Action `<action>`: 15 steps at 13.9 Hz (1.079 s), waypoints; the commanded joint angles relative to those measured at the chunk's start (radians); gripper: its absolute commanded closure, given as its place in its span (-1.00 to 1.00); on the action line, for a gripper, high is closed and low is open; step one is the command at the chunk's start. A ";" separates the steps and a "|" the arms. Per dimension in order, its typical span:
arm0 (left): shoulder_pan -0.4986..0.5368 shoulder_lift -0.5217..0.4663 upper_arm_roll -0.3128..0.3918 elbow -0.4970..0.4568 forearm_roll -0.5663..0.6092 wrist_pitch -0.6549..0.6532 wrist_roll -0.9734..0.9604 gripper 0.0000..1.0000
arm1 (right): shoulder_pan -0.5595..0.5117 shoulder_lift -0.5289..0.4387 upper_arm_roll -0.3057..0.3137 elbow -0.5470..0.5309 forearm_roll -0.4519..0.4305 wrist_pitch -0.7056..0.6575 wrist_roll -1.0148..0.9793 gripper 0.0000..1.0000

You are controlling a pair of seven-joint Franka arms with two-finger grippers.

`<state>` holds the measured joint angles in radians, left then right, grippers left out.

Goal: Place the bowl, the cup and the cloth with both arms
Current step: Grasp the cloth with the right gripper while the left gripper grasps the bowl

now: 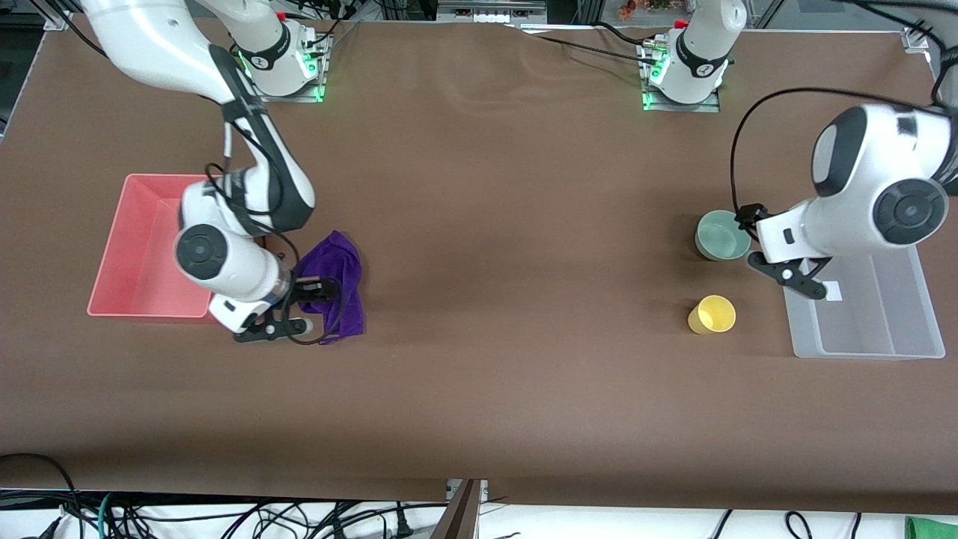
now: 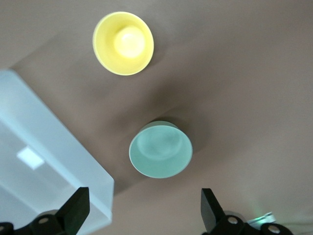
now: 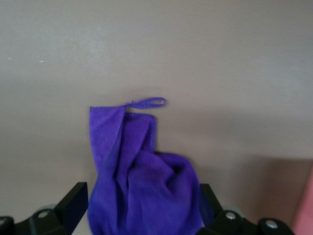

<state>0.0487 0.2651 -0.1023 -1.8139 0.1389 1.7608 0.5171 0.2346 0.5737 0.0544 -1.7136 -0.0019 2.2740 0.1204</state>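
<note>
The pale mint-green bowl [image 1: 722, 234] stands upright on the table, with the yellow cup [image 1: 712, 314] nearer the front camera. Both show in the left wrist view, the bowl [image 2: 161, 149] and the cup [image 2: 123, 43]. My left gripper [image 1: 760, 243] is open and empty, raised well above the bowl, between it and the clear bin; it also shows in the left wrist view [image 2: 144, 196]. The purple cloth [image 1: 340, 262] lies crumpled beside the red tray. My right gripper [image 1: 318, 305] is open, its fingers on either side of the cloth [image 3: 142, 166], and it shows in the right wrist view [image 3: 142, 193].
A red tray [image 1: 112, 254] sits at the right arm's end of the table, its corner showing in the right wrist view [image 3: 305, 205]. A clear plastic bin [image 1: 868, 329] sits at the left arm's end, also in the left wrist view [image 2: 44, 161]. Brown tabletop lies between them.
</note>
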 commanded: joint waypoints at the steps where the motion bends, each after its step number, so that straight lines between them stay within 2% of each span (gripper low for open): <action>1: 0.049 -0.021 -0.004 -0.152 0.021 0.174 0.217 -1.00 | 0.012 0.004 0.004 -0.092 -0.006 0.128 0.016 -0.99; 3: 0.080 -0.014 -0.005 -0.250 0.021 0.317 0.306 -1.00 | 0.017 0.018 0.004 -0.118 -0.006 0.160 0.016 -0.99; 4: 0.086 -0.009 -0.004 -0.299 0.021 0.395 0.343 -1.00 | 0.022 0.023 0.004 -0.129 -0.006 0.166 0.015 -0.64; 5: 0.086 0.003 -0.004 -0.342 0.021 0.473 0.356 -1.00 | 0.022 0.029 0.005 -0.133 -0.006 0.165 0.013 0.05; 6: 0.088 0.019 -0.004 -0.381 0.021 0.536 0.357 -1.00 | 0.022 0.032 0.005 -0.133 -0.006 0.162 0.013 0.55; 7: 0.094 0.034 -0.004 -0.396 0.021 0.558 0.359 -1.00 | 0.022 0.037 0.005 -0.133 -0.006 0.160 0.006 0.86; 8: 0.100 0.042 -0.004 -0.406 0.021 0.572 0.360 -0.99 | 0.022 0.043 0.005 -0.133 -0.006 0.159 -0.002 1.00; 9: 0.103 0.049 -0.004 -0.426 0.021 0.616 0.388 -0.90 | 0.025 0.046 0.005 -0.133 -0.006 0.159 -0.008 1.00; 10: 0.105 0.069 -0.004 -0.432 0.021 0.664 0.443 -0.70 | 0.026 0.046 0.005 -0.129 -0.006 0.159 -0.010 1.00; 11: 0.123 0.097 -0.005 -0.430 0.021 0.692 0.501 -0.42 | 0.026 0.044 0.005 -0.123 -0.006 0.157 -0.013 1.00; 12: 0.150 0.114 -0.007 -0.429 0.021 0.716 0.542 0.04 | 0.026 0.035 0.005 -0.118 -0.006 0.144 -0.015 1.00; 13: 0.157 0.118 -0.007 -0.429 0.021 0.723 0.572 0.61 | 0.025 0.028 0.005 -0.098 -0.006 0.106 -0.018 1.00; 14: 0.158 0.115 -0.007 -0.429 0.021 0.723 0.592 1.00 | 0.019 0.012 0.004 -0.048 -0.006 0.006 -0.030 1.00; 15: 0.157 0.115 -0.008 -0.429 0.021 0.721 0.600 1.00 | 0.015 -0.001 0.002 -0.003 -0.004 -0.084 -0.039 1.00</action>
<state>0.1968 0.3854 -0.1004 -2.2438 0.1432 2.4753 1.0753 0.2595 0.6107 0.0551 -1.7908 -0.0034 2.3388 0.1067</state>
